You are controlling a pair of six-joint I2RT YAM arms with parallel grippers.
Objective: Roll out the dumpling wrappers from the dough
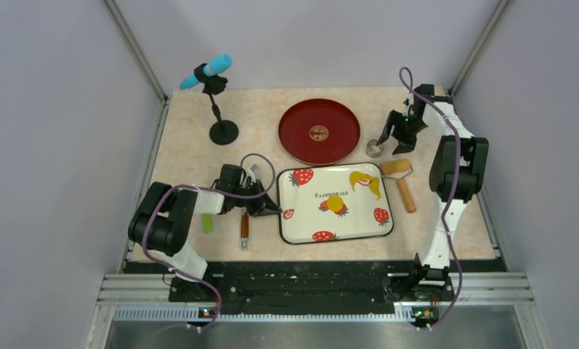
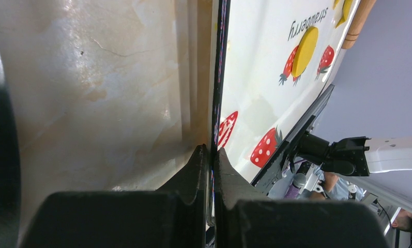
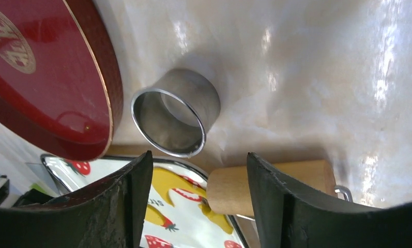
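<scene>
A white strawberry-print tray (image 1: 304,222) holds a flattened irregular patch of yellow dough (image 1: 365,182) at its far right corner and a small round yellow wrapper disc (image 1: 335,204) near its middle. My left gripper (image 1: 274,209) is shut on the tray's left rim; the left wrist view shows the jaws (image 2: 212,155) pinching the thin rim, with the disc (image 2: 304,50) beyond. My right gripper (image 1: 392,145) is open and empty above the table, beside the small metal ring (image 1: 374,150). The right wrist view shows the ring (image 3: 175,119) ahead of the gripper (image 3: 199,170), and the dough (image 3: 178,188) below it.
A wooden roller (image 1: 401,182) lies just right of the tray and also shows in the right wrist view (image 3: 271,186). A red round plate (image 1: 319,131) sits behind the tray. A microphone stand (image 1: 217,102) is at the back left. A brown-handled tool (image 1: 244,229) and a green piece (image 1: 207,222) lie left of the tray.
</scene>
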